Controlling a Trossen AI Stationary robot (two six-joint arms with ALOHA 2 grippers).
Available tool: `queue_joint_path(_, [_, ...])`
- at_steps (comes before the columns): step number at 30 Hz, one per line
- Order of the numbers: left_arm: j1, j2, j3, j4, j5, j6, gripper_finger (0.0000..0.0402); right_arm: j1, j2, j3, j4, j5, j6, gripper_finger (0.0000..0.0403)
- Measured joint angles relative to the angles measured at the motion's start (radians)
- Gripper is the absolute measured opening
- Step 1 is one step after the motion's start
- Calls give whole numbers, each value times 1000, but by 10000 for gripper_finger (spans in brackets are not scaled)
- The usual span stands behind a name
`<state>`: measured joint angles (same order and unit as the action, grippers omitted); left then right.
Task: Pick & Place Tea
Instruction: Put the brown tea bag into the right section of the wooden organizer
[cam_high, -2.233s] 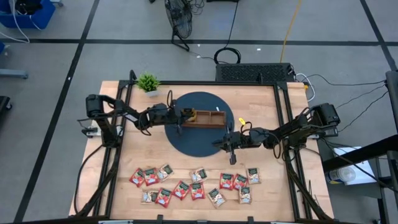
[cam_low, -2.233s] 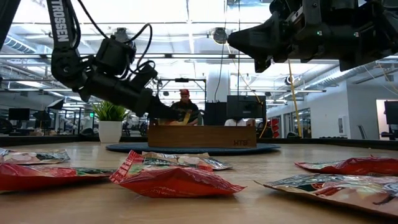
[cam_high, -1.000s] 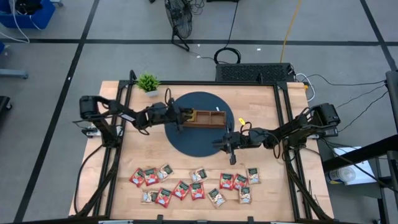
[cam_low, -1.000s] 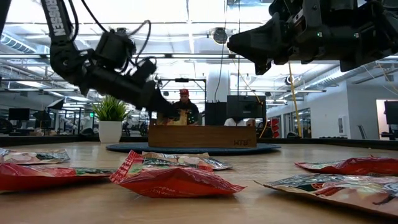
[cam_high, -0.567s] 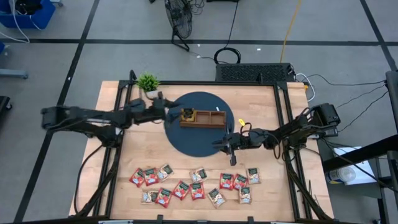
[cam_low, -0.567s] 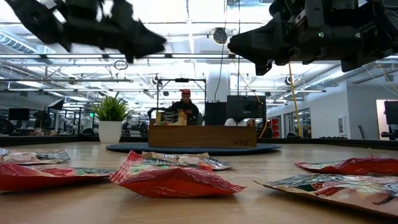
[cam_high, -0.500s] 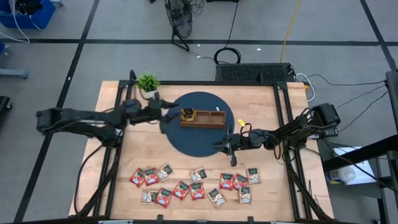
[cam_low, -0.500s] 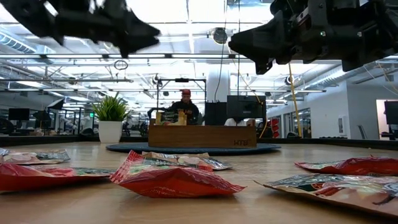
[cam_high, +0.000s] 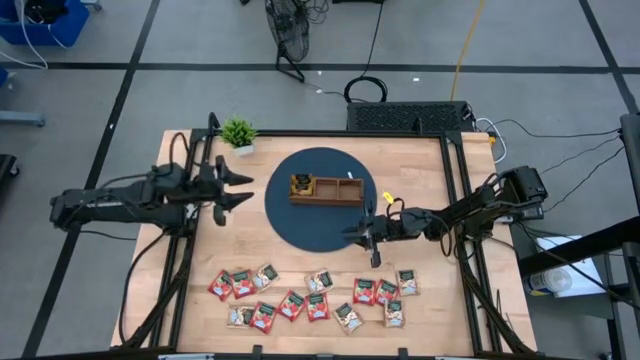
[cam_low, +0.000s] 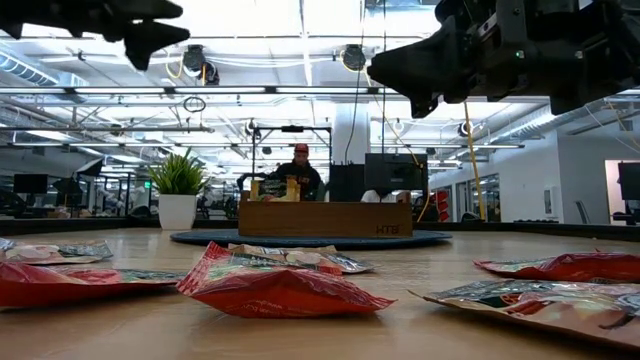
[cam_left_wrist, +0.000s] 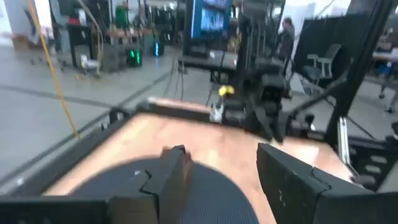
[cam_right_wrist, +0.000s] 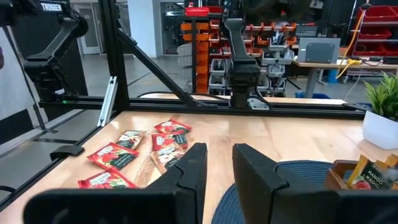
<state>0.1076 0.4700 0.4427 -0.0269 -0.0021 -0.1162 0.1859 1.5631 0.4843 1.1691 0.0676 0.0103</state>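
Several red and green-and-white tea sachets (cam_high: 315, 300) lie flat in a loose row near the table's front edge (cam_low: 280, 285). At least two more sachets stand in the left compartment of the brown wooden tray (cam_high: 335, 192), which rests on a dark round mat (cam_high: 320, 228). My left gripper (cam_high: 243, 187) hangs open and empty, high over the table to the left of the mat (cam_left_wrist: 221, 165). My right gripper (cam_high: 350, 231) hovers over the mat's near right edge, its fingers a little apart with nothing between them (cam_right_wrist: 221, 158).
A small potted plant (cam_high: 238, 133) stands at the far left corner. A small yellow thing (cam_high: 388, 195) lies just right of the mat. Bare wood stretches between the mat and the sachet row. A person (cam_low: 297, 168) sits in the room beyond the table.
My left gripper has drawn back from the tray's left compartment, risen, and gone toward the table's left edge. The sachets stay standing in that compartment. My right gripper has kept still.
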Motion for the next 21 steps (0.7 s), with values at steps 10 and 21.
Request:
queue_joint_path(10, [-30,-14,-54,-120,0,84,199,176,0,0,-66,-132,-188,70])
queue_joint_path(21, [-30,-9,-83,-76,0,60,203,581,13,454,-1300,300,149,208])
